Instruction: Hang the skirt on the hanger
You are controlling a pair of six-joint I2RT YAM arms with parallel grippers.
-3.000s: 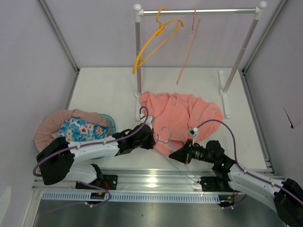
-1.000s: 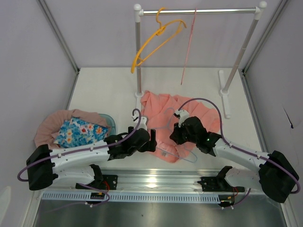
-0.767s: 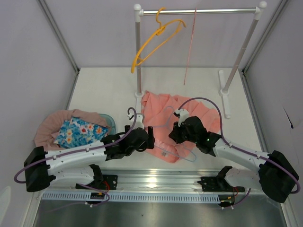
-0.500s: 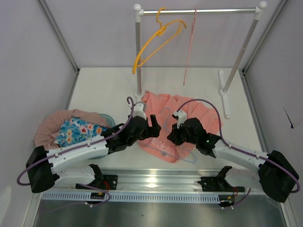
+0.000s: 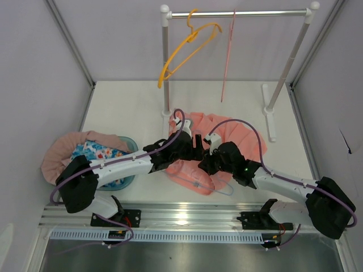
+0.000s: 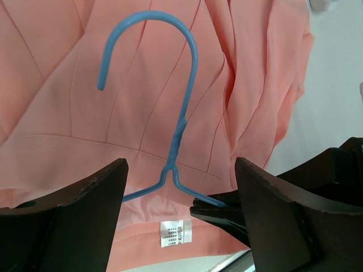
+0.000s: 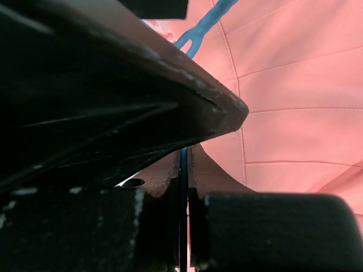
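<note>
At rack foot, on table: pink skirt [image 5: 235, 133] lies crumpled; blue hanger [image 6: 176, 136] is held up above it, hook free in the air.
Left gripper [image 6: 178, 198]: fingers spread wide and empty, poised over the hanger's neck, touching nothing.
Right gripper [image 7: 184, 170]: fingers narrow, pinched on the hanger's shoulder wire; the wire runs between the pads in the wrist view.
Step in hand (judgement): passing the hanger from right gripper to left; skirt not yet on it.
Method: right holds the wire firm so it cannot swivel. Left closes on the hanger's neck and takes the hanger as right lets go.
Risk: pinching wire together with cloth.
</note>
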